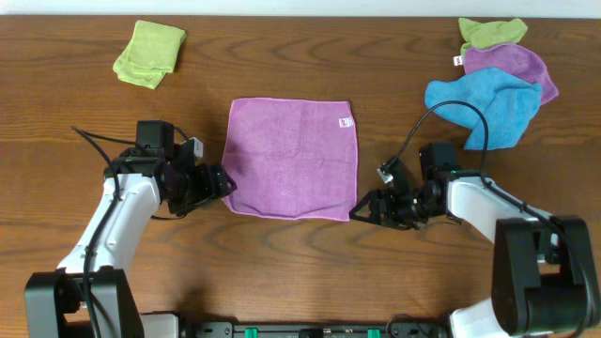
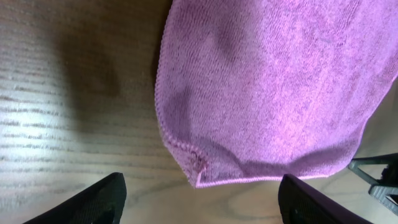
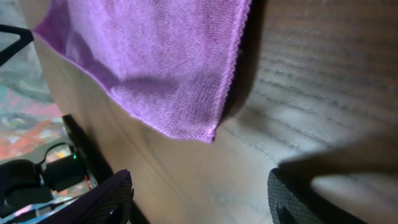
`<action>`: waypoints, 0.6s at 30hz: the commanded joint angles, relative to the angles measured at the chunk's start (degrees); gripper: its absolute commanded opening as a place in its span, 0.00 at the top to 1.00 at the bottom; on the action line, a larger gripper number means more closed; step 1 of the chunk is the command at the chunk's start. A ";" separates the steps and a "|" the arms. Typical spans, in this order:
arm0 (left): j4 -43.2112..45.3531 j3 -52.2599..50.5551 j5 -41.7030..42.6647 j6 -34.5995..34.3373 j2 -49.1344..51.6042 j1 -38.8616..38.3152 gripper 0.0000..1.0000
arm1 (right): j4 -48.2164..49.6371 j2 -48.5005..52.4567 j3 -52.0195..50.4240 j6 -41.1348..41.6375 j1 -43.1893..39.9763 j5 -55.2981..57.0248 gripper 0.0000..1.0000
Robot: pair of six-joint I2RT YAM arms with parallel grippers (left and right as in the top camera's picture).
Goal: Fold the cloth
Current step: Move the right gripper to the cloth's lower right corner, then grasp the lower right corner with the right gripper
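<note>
The orchid-purple cloth [image 1: 293, 157] lies flat and spread out in the middle of the table, its small white tag [image 1: 345, 122] at the far right corner. My left gripper [image 1: 225, 185] is open and empty, just off the cloth's near left corner [image 2: 198, 176]. My right gripper [image 1: 360, 210] is open and empty, just off the cloth's near right corner [image 3: 202, 132]. Neither gripper touches the cloth.
A folded lime-green cloth [image 1: 149, 53] lies at the far left. At the far right a bright blue cloth [image 1: 484, 106], a rounded purple cloth [image 1: 512, 66] and another green cloth [image 1: 491, 33] lie in a heap. The table's near edge shows in the right wrist view [image 3: 74, 130].
</note>
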 commanded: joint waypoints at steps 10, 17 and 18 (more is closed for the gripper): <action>1.57 -0.59 0.81 0.79 0.76 -1.07 0.20 | 10.16 6.49 -0.24 6.54 5.90 -0.79 0.30; 1.60 -0.59 -0.31 0.83 0.79 -1.07 0.20 | 11.58 7.37 -0.24 9.11 7.45 0.57 0.32; 1.57 -0.59 -0.79 0.81 0.79 -1.07 0.20 | 11.19 7.34 -0.24 9.92 7.43 0.57 0.33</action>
